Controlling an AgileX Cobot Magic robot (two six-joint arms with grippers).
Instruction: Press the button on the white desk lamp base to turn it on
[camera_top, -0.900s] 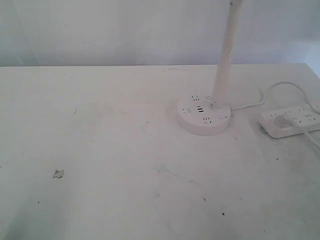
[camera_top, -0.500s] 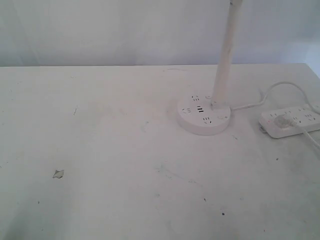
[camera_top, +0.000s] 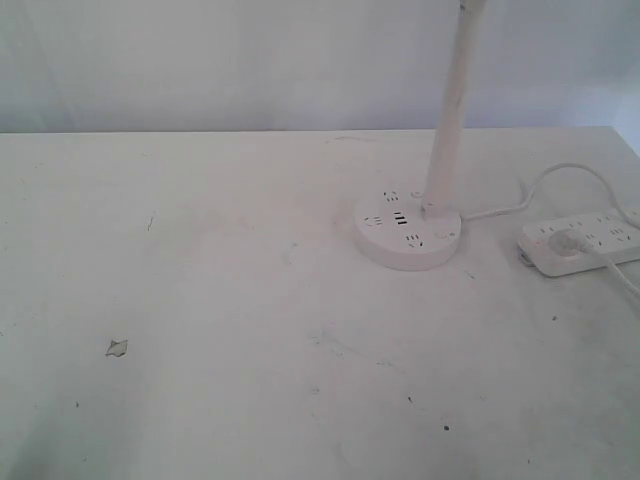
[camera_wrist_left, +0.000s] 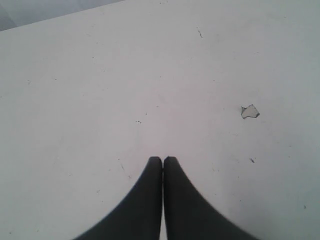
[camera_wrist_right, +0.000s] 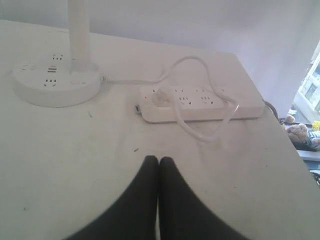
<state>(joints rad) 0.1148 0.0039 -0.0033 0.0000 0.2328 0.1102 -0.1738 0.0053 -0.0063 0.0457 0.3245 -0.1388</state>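
The white desk lamp base (camera_top: 407, 232) is a round flat disc with sockets and USB ports, right of the table's middle, its white pole (camera_top: 447, 110) rising out of the frame's top. In the right wrist view the base (camera_wrist_right: 55, 82) lies well ahead of my right gripper (camera_wrist_right: 158, 160), which is shut on nothing above bare table. My left gripper (camera_wrist_left: 162, 160) is also shut and empty, over bare table far from the lamp. Neither arm shows in the exterior view. I cannot make out the button clearly.
An oblong white power strip (camera_top: 580, 242) with a plug and looping cable (camera_top: 560, 180) lies right of the lamp, close to the table's right edge (camera_wrist_right: 280, 135). A small chip (camera_top: 117, 347) marks the tabletop at the left (camera_wrist_left: 249, 111). A pale wall stands behind.
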